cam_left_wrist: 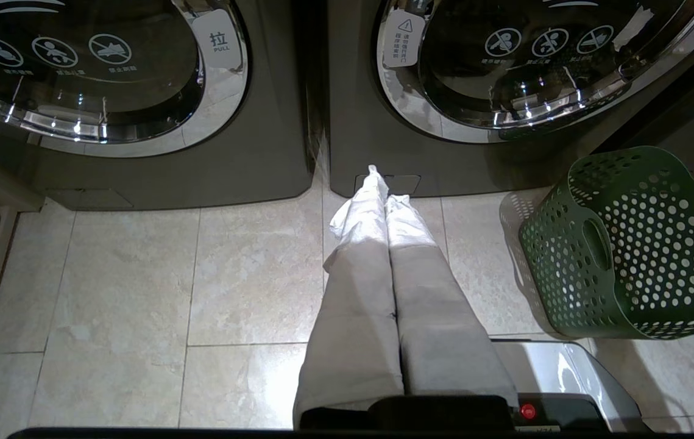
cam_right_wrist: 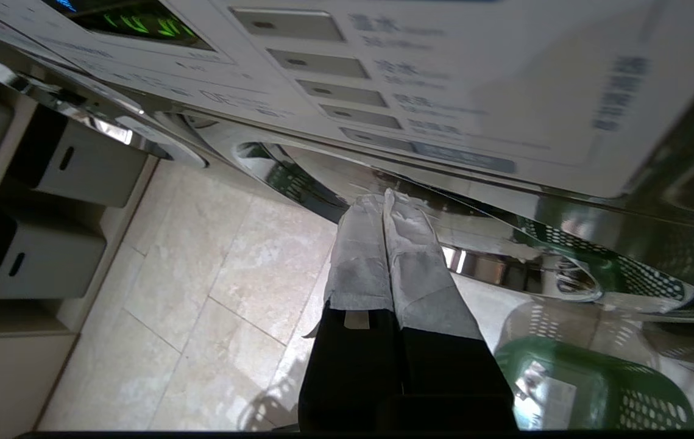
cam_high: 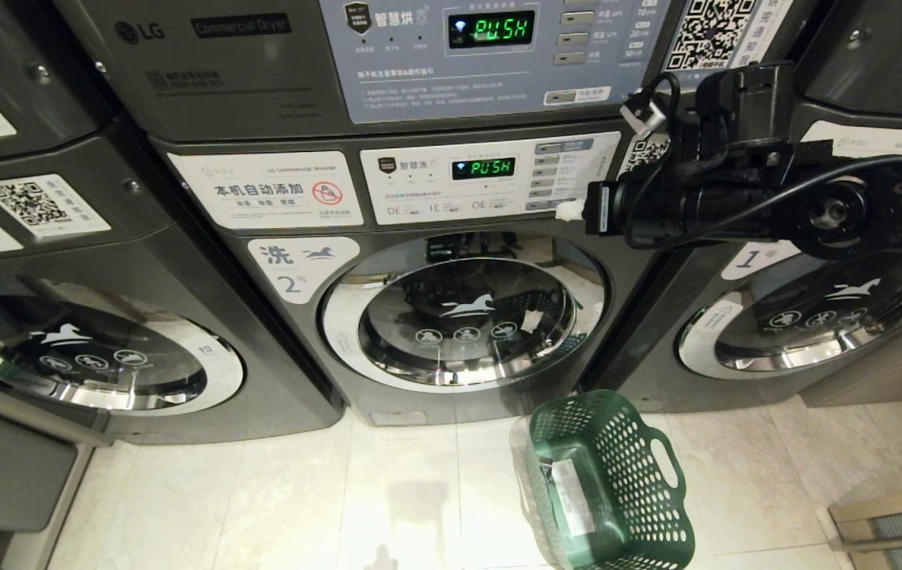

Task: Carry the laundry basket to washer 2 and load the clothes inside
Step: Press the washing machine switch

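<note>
Green basket: the laundry basket (cam_high: 609,483) lies on the floor (cam_high: 260,499) just before washer 2 (cam_high: 462,321), off its right corner; I see only a sticker inside.
Clothes: none I can make out.
Right tool (cam_high: 569,210): pressed shut, empty, raised beside washer 2's control panel (cam_high: 490,178).
Left tool (cam_left_wrist: 383,183): shut, empty, low near washer 2's base.
Door: closed, glass reflective.

I read "LG" and "Commercial Dryer" on the dryer (cam_high: 213,63) at twelve o'clock, its display (cam_high: 491,28) showing "PUSH". Washer 2 (cam_high: 451,317) below also shows "PUSH", with a "2" label (cam_high: 302,265). At three o'clock, a washer's label (cam_high: 758,260) reads "1".
</note>
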Robot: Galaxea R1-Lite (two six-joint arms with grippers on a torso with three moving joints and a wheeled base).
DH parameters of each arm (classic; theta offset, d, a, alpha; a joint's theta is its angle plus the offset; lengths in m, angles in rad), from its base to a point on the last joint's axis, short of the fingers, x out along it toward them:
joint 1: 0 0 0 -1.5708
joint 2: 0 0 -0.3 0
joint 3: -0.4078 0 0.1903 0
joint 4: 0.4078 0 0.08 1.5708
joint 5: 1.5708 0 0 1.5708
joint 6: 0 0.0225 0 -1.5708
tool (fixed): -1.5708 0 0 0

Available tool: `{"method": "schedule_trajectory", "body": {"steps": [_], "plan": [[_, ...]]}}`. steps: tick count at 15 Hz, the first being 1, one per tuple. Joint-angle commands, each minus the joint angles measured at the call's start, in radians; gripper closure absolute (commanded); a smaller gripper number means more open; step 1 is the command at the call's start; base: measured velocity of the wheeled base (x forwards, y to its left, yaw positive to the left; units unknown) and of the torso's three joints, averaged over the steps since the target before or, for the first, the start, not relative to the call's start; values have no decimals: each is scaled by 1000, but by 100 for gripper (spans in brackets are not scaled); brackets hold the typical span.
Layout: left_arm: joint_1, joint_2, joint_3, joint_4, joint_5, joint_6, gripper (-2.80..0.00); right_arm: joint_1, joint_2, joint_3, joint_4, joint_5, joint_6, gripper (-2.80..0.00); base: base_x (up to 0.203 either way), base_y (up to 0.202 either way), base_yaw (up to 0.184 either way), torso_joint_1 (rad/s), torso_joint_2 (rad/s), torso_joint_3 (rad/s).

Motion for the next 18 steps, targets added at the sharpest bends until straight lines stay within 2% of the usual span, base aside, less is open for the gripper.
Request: {"method": "schedule_trajectory", "body": {"steps": [1,4,6,18], "plan": [[0,1,0,0,0,0,0,21,17,-12,-1,1,14,0,0,0,0,0,0,0],[0,1,0,0,0,0,0,44,37,-46,-1,-3,15,0,0,0,0,0,0,0],[0,1,0,0,0,0,0,52,58,-79,-1,-32,14,0,0,0,0,0,0,0],[0,1,0,0,0,0,0,52,78,-130,-3,-104,17,0,0,0,0,0,0,0]]}}
